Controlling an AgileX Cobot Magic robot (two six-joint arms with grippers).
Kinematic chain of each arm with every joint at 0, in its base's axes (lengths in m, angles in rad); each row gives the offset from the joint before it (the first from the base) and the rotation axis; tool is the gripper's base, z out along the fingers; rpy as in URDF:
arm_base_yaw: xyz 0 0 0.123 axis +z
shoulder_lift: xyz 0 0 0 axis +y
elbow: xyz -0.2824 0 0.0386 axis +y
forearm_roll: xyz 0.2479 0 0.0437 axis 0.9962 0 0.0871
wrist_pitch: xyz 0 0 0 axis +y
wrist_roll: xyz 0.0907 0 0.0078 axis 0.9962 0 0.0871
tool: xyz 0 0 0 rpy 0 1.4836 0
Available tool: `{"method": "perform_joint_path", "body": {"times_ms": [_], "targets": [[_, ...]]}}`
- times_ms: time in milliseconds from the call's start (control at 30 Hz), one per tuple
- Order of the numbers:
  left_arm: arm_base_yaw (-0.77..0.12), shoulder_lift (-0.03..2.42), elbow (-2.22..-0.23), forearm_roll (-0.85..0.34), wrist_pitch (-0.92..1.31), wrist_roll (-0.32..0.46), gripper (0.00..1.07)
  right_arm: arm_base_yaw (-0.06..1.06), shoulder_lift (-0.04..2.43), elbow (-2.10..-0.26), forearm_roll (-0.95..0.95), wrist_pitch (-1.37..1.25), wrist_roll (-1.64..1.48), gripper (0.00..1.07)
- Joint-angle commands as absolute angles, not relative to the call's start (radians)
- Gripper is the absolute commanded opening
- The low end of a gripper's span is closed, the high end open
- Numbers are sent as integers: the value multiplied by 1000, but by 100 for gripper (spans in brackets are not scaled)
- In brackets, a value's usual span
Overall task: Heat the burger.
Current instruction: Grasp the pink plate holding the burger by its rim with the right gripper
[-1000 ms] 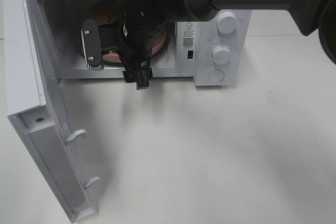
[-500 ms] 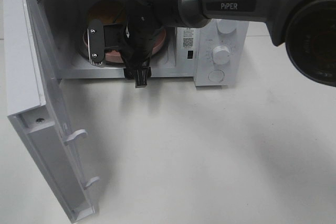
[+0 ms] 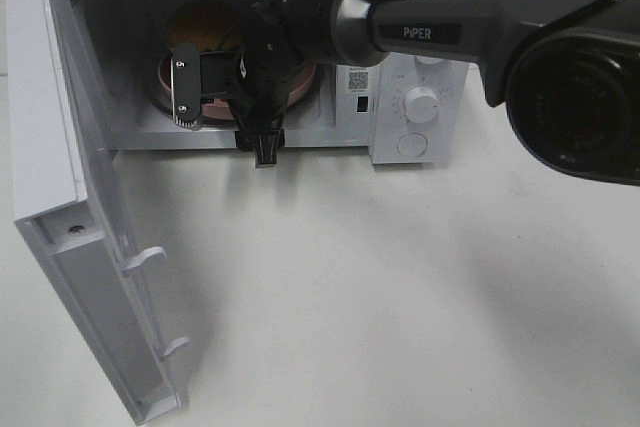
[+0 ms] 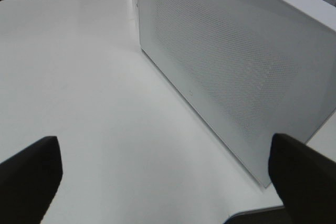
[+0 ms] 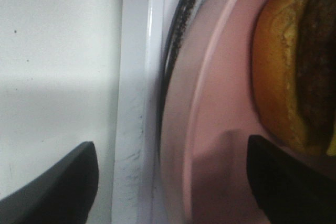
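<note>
The burger (image 3: 203, 25) stands on a round pink plate (image 3: 303, 87) inside the open microwave (image 3: 420, 57); only its golden bun top shows past my right arm (image 3: 300, 32). The right wrist view is close on the burger's bun and dark patty (image 5: 294, 61) and on the plate (image 5: 220, 103). My right gripper (image 5: 170, 182) is open at the microwave's mouth, one finger over the white sill, the other over the plate, the plate's rim between them. My left gripper (image 4: 168, 177) is open and holds nothing, beside the open microwave door's perforated outer face (image 4: 236, 61).
The microwave door (image 3: 60, 147) hangs open to the front left, its inner latches facing the table. Two knobs (image 3: 422, 105) and a round button sit on the control panel at the right. White tabletop (image 3: 400, 297) spreads in front.
My right arm has come down a little at the microwave's mouth, so more of the burger's bun shows. The plate and door have not moved.
</note>
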State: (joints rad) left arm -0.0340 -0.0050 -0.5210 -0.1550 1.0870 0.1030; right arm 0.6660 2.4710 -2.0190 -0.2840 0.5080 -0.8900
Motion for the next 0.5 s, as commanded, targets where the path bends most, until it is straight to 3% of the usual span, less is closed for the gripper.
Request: {"method": "perform_joint_path", "body": {"times_ms": [33,233,300,333,400,500], "targets": [[-32,-21,-521,-158,1074,105,100,663,2485,-2035,-265,510,-885,76],[-32,-21,-521,-158,1074,105,100,663,2485,-2035,-262,495,-894,63],[-32,-21,-521,-158,1074,105,100,663,2485,-2035,-261,495,-894,47],[-32,-21,-521,-158,1074,105,100,663,2485,-2035,-261,495,-894,47],[-32,-21,-521,-158,1074,105,100,667,2485,-2035,-260,494,-894,20],[-32,-21,-521,-158,1074,105,100,667,2485,-2035,-260,494,-894,14]]}}
